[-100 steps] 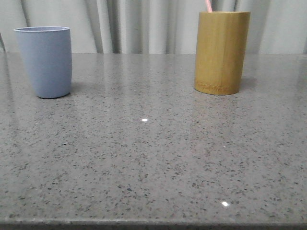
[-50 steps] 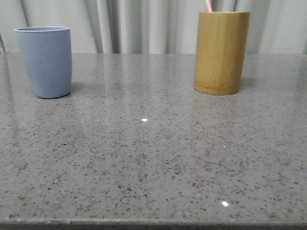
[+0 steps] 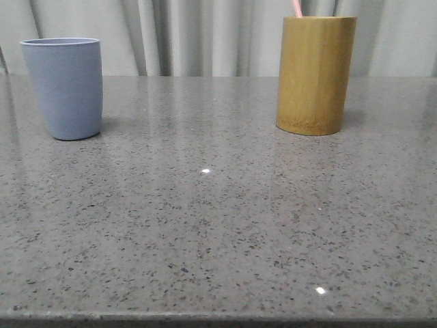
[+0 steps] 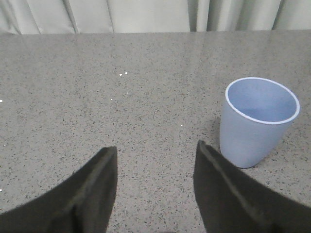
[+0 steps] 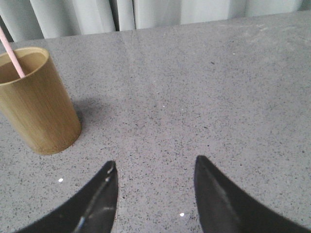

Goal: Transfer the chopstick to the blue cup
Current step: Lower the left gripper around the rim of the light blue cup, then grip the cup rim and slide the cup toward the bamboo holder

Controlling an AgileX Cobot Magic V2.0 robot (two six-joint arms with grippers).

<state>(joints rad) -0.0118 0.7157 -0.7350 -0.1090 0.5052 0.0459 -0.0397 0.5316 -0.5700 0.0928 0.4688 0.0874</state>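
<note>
Blue cup (image 3: 63, 89): no change between the earlier front pictures and now; same spot on the far left of the bench (image 3: 205, 225).
Chopstick (image 3: 296, 8): no change; its pink tip leans out of the bamboo holder (image 3: 314, 75) at the same angle.
Bamboo holder: no shift or tilt.
Bench highlights: the two bright specks lie where they lay.
Left end effector (image 4: 155, 148): seen from its wrist only now, so no change can be told.
Right end effector (image 5: 155, 162): likewise.
</note>
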